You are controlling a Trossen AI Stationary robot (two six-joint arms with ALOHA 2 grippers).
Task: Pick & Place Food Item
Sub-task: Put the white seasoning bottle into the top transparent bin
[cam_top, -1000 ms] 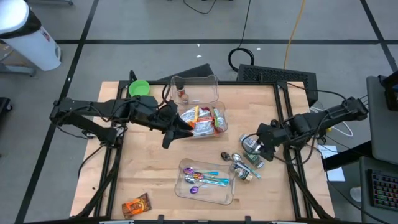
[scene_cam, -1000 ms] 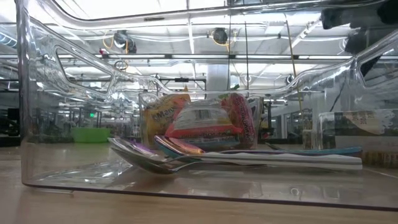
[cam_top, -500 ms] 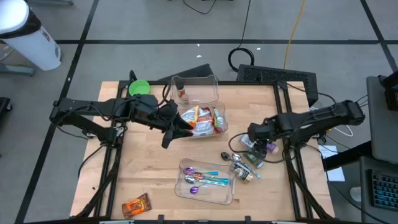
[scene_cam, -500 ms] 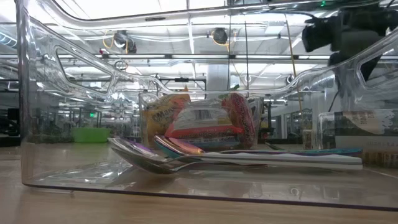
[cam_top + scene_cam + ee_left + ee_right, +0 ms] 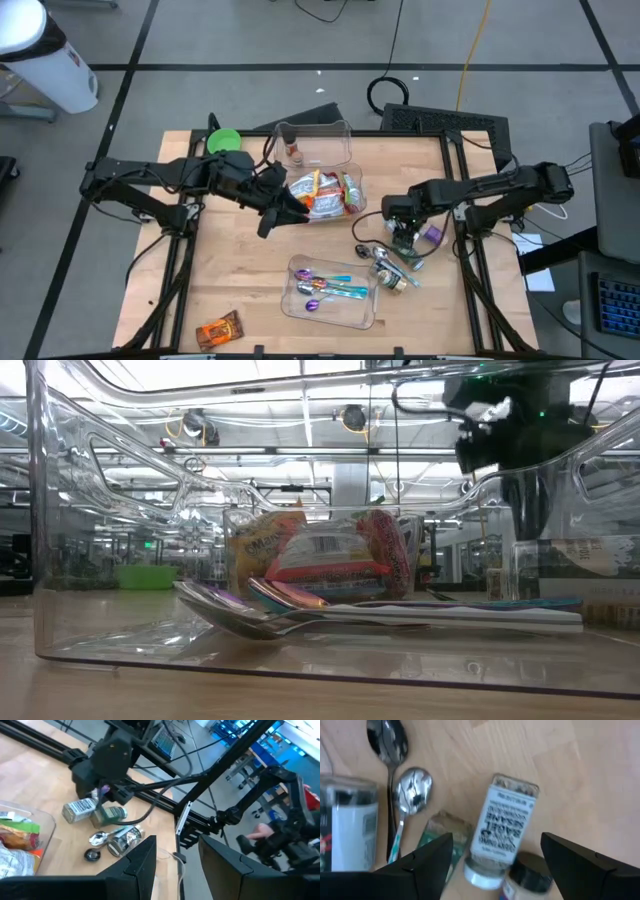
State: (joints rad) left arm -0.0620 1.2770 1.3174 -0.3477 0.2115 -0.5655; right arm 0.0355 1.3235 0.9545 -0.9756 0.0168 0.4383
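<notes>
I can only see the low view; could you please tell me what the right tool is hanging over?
Observer: The right tool hangs, fingers spread, over a spice jar lying on its side on the table.
Operator: Thank you. Is anything close beside that jar?
Observer: Yes, a spoon lies bowl up next to it.
Operator: And where is the left tool?
Observer: The left tool waits beside the snack bin, on its left side, with nothing between its fingers.

Table layout from above

Snack bin (image 5: pixel 325 192) sat mid-table, an emptier bin (image 5: pixel 312 143) behind it, the spoon tray (image 5: pixel 332 291) in front; jars (image 5: pixel 400 262) lay right, a wrapped snack (image 5: pixel 219 329) front-left.
</notes>
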